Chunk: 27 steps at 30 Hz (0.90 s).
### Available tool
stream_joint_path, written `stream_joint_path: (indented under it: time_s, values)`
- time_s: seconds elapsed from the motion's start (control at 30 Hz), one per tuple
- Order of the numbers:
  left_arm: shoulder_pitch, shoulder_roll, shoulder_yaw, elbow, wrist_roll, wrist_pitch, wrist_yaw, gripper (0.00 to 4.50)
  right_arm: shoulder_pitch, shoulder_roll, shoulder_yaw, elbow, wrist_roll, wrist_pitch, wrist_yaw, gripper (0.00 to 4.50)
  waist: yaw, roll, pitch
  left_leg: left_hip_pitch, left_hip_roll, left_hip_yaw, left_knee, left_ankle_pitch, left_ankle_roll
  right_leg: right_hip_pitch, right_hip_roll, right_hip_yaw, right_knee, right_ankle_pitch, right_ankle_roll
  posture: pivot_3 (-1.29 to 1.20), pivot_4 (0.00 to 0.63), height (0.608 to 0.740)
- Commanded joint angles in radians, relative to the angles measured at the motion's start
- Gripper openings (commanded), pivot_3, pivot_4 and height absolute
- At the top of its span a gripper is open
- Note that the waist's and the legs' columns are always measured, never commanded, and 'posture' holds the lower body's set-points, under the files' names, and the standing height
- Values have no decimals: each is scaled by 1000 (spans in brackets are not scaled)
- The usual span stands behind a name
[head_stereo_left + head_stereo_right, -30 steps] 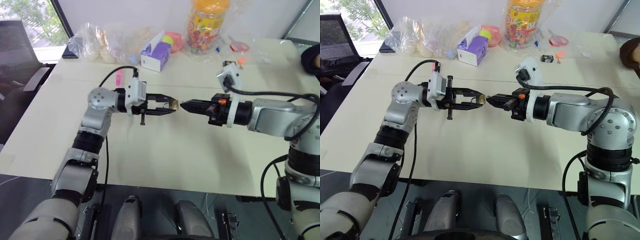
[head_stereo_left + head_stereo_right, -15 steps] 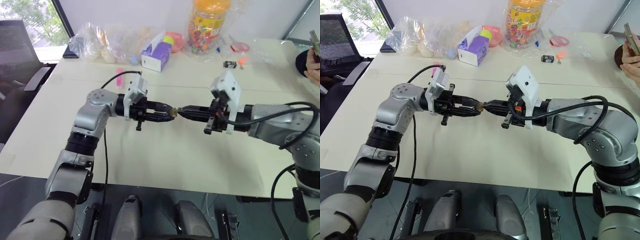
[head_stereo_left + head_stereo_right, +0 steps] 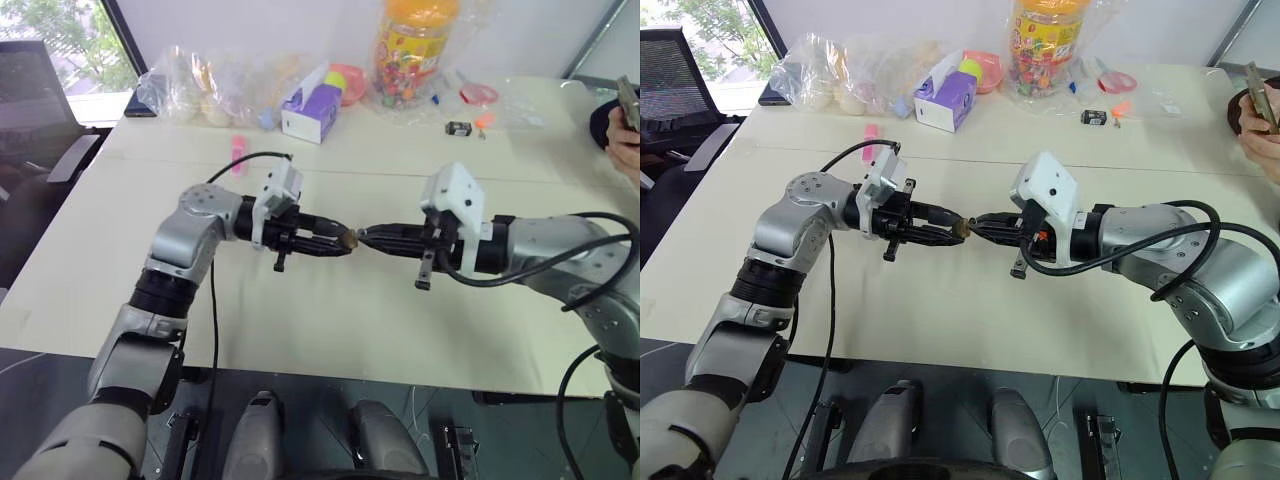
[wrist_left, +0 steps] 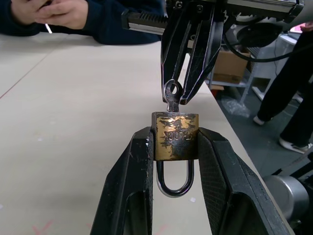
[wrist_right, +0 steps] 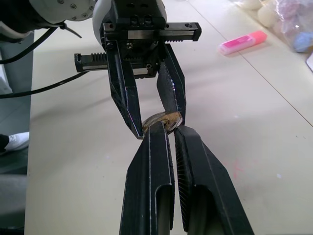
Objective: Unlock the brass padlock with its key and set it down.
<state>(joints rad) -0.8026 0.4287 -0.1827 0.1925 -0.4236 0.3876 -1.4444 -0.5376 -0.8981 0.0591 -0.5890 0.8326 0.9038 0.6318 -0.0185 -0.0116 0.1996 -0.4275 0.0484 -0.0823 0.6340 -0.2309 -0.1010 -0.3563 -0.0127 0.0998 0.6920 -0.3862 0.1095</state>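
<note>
Head pair looks down from above, taking in the whole bench [image 3: 330, 330] and both arms. Wrist cameras sit close, facing each other along their fingers (near mirror images), sharing the brass padlock [image 4: 174, 136] between them.

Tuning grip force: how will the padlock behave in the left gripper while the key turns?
Likely rigid: the padlock is a solid brass block, so it shouldn't deform. It may twist or slip, since the left gripper clamps only its two flat sides while the right gripper pinches the key. Its shackle hangs unsupported, so it could swing once released.
</note>
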Motion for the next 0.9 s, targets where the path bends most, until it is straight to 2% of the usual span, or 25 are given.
stream_joint_path:
  time_s: [0.03,0.2,0.27,0.43,0.53,0.67,0.77,0.9]
  values:
    - [-37,5,78,-106,-89,-32,-25,769,58,-62,45,55,-93,80,-16,26,0,0,0,0,0,0,0,0,0,0,0,0,0,0,0,0,150,740]
    - [-30,-35,71,-81,-2,-265,9,769,66,-24,-8,88,18,201,-51,26,4,0,0,0,0,0,0,0,0,0,0,0,0,0,0,0,150,740]
    - [-28,-60,72,-69,31,-365,32,769,55,38,-67,128,108,283,-113,26,5,0,0,0,0,0,0,0,0,1,0,0,-1,0,0,0,150,740]
    - [-25,-105,62,16,135,-750,72,769,-26,267,-266,291,319,497,-381,26,8,-1,-1,1,1,0,1,0,-1,1,0,0,0,0,0,0,150,740]
    - [-44,-126,73,91,158,-899,99,769,-59,364,-349,353,388,588,-515,26,6,-1,-1,0,0,1,1,0,-1,1,-1,1,0,0,0,0,150,740]
    - [-60,-120,66,143,149,-967,107,769,-77,426,-410,382,438,651,-627,26,1,-1,-1,0,0,1,0,0,0,0,-1,1,1,0,0,0,150,740]
    - [-50,-94,58,158,138,-922,98,769,-56,372,-386,312,399,624,-586,26,0,-1,-1,0,0,1,0,0,0,0,-1,1,1,0,0,0,150,740]
    - [-24,-49,38,143,113,-795,59,769,-31,264,-339,215,344,538,-456,26,0,-1,-1,0,0,1,0,0,0,0,0,1,1,0,0,0,150,740]
